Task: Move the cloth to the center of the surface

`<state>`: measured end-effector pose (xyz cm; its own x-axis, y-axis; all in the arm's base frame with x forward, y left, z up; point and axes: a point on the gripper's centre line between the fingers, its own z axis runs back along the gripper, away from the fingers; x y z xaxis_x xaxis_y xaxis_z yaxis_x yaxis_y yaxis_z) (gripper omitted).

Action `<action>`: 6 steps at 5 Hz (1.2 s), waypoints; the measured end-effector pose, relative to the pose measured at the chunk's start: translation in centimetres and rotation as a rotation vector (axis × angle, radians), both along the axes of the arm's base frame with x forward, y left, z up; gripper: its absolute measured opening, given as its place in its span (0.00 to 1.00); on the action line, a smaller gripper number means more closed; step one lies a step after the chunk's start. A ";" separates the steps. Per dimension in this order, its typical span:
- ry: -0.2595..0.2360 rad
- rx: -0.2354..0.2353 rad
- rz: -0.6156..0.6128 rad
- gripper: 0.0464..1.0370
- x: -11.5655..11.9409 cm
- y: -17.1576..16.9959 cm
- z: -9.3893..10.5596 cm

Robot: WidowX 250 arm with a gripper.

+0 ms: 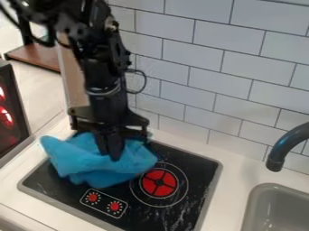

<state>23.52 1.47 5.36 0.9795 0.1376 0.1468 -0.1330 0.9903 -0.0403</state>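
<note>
The gripper (113, 153) hangs straight down over the left part of the black stovetop, its two fingers close together and shut on the blue cloth (81, 160). Bunched folds of the cloth rise around the fingers on both sides, with one corner sticking up at the left. The cloth covers the stove's back left area and comes near the left edge of the red burner. What lies beneath the cloth is hidden.
The stovetop (202, 180) has a red burner (159, 182) right of the cloth and two red knobs in front. A grey sink (265, 207) and dark faucet (287, 146) are at the right. A tiled wall (199, 81) stands behind the white counter (241, 178).
</note>
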 end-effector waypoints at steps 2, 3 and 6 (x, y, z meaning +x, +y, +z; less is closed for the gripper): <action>0.097 0.042 -0.128 0.00 -6.3 -0.3 -2.6; 0.098 0.077 -0.135 0.02 -6.7 0.1 -3.7; 0.093 0.084 -0.011 0.72 -4.4 0.8 -3.5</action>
